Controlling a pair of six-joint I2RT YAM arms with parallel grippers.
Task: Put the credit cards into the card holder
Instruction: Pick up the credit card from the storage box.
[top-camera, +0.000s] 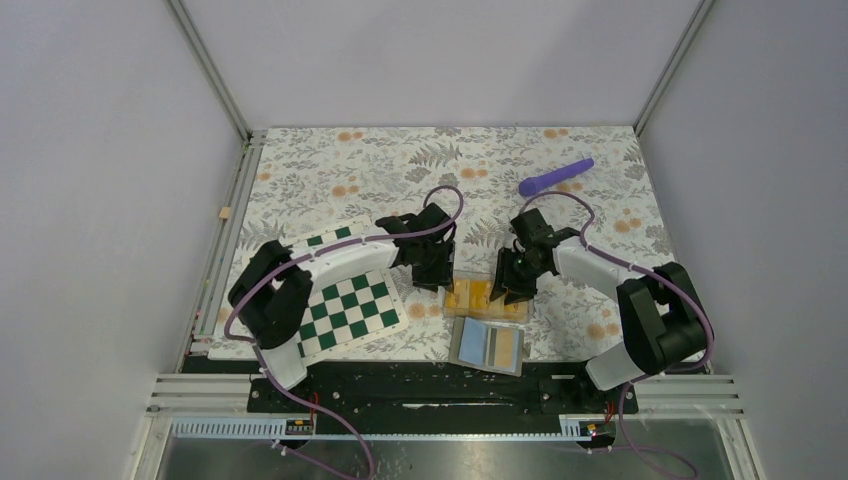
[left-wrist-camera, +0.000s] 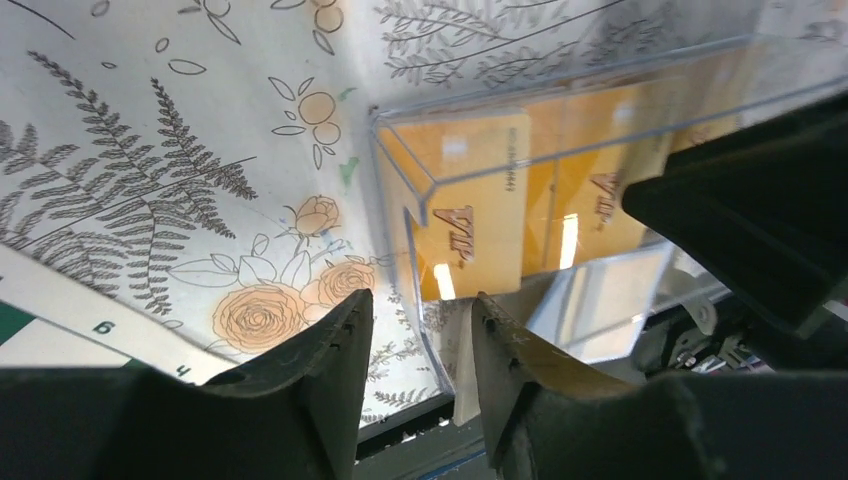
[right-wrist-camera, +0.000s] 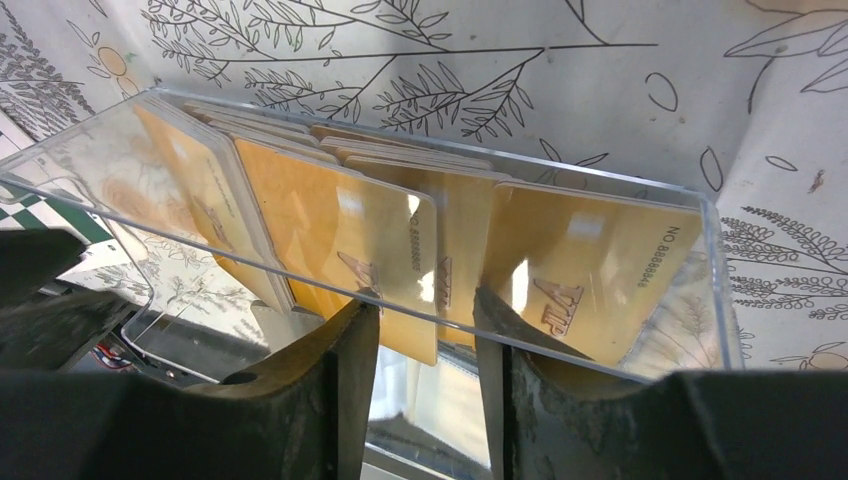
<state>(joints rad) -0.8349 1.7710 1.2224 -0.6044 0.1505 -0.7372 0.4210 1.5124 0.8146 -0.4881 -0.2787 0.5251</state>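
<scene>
Several orange-yellow credit cards (top-camera: 480, 296) stand in a clear plastic card holder (top-camera: 450, 311) at the table's near middle. My left gripper (top-camera: 438, 275) is at its left end and my right gripper (top-camera: 510, 290) at its right end. In the left wrist view, the left gripper (left-wrist-camera: 420, 300) is open, and the holder's corner wall (left-wrist-camera: 392, 190) runs down into the gap in front of the cards (left-wrist-camera: 470, 200). In the right wrist view, the right gripper (right-wrist-camera: 422, 302) is open astride the holder's near wall (right-wrist-camera: 80, 170), with a card corner (right-wrist-camera: 400, 300) between its fingers and nothing pinched.
A green-and-white chessboard (top-camera: 350, 300) lies under the left arm. A flat blue-grey wallet-like pad (top-camera: 488, 345) with a yellow strip lies just in front of the holder. A purple rod (top-camera: 556, 176) rests at the back right. Grey walls enclose the flowered tabletop.
</scene>
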